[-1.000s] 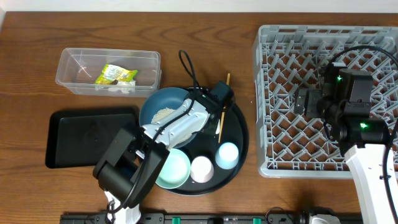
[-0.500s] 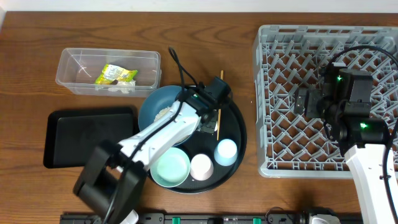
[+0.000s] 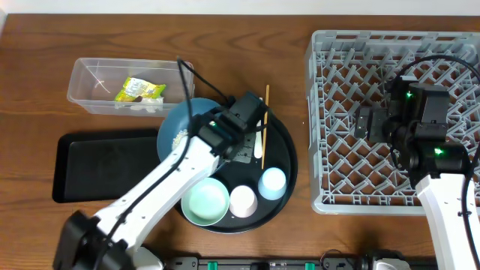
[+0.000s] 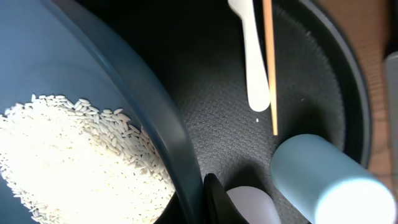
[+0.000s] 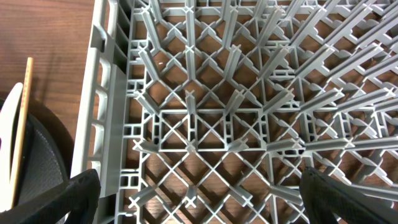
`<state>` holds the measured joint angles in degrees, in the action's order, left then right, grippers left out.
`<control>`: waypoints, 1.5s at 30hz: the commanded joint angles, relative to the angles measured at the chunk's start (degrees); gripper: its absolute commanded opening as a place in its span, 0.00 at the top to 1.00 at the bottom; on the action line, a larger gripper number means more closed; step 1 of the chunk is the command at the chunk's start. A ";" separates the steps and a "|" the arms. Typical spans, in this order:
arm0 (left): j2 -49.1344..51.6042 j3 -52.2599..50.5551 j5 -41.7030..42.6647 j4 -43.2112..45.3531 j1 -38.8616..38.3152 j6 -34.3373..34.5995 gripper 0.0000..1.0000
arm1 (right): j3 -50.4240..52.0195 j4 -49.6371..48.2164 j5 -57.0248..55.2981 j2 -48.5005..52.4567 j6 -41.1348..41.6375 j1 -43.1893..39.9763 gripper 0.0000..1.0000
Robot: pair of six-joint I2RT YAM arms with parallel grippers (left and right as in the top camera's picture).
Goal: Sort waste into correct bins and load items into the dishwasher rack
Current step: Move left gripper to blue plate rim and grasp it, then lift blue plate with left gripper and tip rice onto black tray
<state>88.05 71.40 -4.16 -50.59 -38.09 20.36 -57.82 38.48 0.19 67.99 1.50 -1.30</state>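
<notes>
Rice disposal in hand.
Blue bowl [image 3: 180, 129] rim pinched by closed left gripper [image 4: 200, 186]; rice [image 4: 68, 155] likely to be tipped into black tray [image 3: 97, 169]; right gripper [image 5: 199, 199] spread wide, empty.

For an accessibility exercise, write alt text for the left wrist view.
A blue bowl holding white rice fills the left; beside it on a round black tray are a white utensil, a chopstick and a pale blue cup.

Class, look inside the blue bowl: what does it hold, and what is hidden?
Inside the blue bowl lies a heap of loose white rice. From overhead, the left arm covers the bowl's right side, so anything there is hidden.
</notes>
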 commanded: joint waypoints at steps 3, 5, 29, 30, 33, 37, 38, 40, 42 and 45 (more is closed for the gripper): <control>-6.56 0.22 0.11 -0.22 4.09 0.13 0.94 | -1.05 0.15 -0.42 -0.15 0.11 0.50 0.01; -8.37 0.22 2.08 -0.68 7.21 0.13 0.94 | -1.05 0.15 -0.42 -0.15 0.09 0.50 0.01; -10.58 -4.22 45.20 -1.68 55.25 -13.53 0.94 | -1.05 -0.09 -0.42 -0.15 -1.22 0.52 0.01; -10.58 -4.76 48.06 -0.92 57.24 -14.75 0.94 | -1.05 -0.07 -0.42 -0.15 -1.36 0.52 0.01; -10.58 -6.45 56.30 0.85 63.08 -18.34 0.94 | -1.05 -0.13 -0.42 -0.15 -1.36 0.52 0.01; -10.56 -8.48 65.57 2.36 68.19 -23.17 0.94 | -1.05 -0.13 -0.42 -0.15 -1.33 0.52 0.01; -10.56 -9.16 68.61 2.78 69.70 -24.57 0.94 | -1.05 -0.11 -0.39 -0.15 -1.33 0.52 0.01; -10.56 -10.62 74.25 3.63 72.37 -26.29 0.94 | -1.05 -0.11 -0.39 -0.15 -1.36 0.52 0.01; -10.56 -12.04 78.75 4.28 74.79 -28.11 0.94 | -1.05 -0.11 -0.39 -0.15 -1.36 0.52 0.01; -10.56 -13.70 84.46 4.92 78.05 -30.42 0.94 | -1.05 -0.11 -0.42 -0.15 -1.36 0.50 0.01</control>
<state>77.95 58.67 68.25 -46.06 37.63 -4.73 -57.82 38.37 0.19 67.99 0.84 -1.32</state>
